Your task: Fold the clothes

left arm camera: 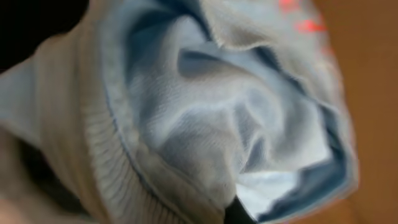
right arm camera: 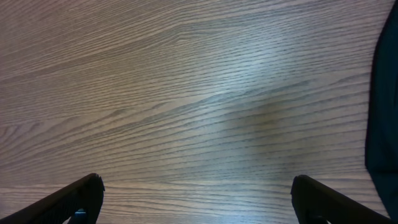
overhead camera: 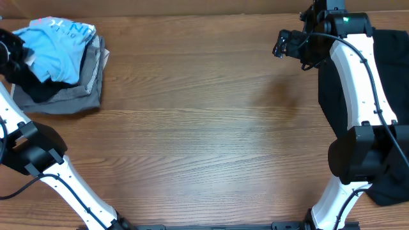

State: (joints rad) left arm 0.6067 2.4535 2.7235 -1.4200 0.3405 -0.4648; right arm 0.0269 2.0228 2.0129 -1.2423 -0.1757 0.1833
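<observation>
The clothes, a light blue T-shirt (overhead camera: 61, 45) with pale lettering, lie bunched on a stack at the table's far left corner. My left gripper (overhead camera: 18, 56) is at the stack's left side, pressed against the cloth. The left wrist view is filled with blurred, crumpled blue fabric (left arm camera: 205, 106) with coral-red print (left arm camera: 305, 25) at the top. Only a dark fingertip (left arm camera: 238, 214) pokes out at the bottom, so the jaws' stance does not show. My right gripper (overhead camera: 282, 45) (right arm camera: 196, 186) hovers open over bare wood at the far right, nothing between its fingers.
Under the T-shirt lie a grey garment (overhead camera: 70, 96) and a black one (overhead camera: 32, 89). A large dark cloth (overhead camera: 390, 76) (right arm camera: 385, 112) covers the table's right edge behind the right arm. Wooden tabletop (overhead camera: 192, 140) spans the middle.
</observation>
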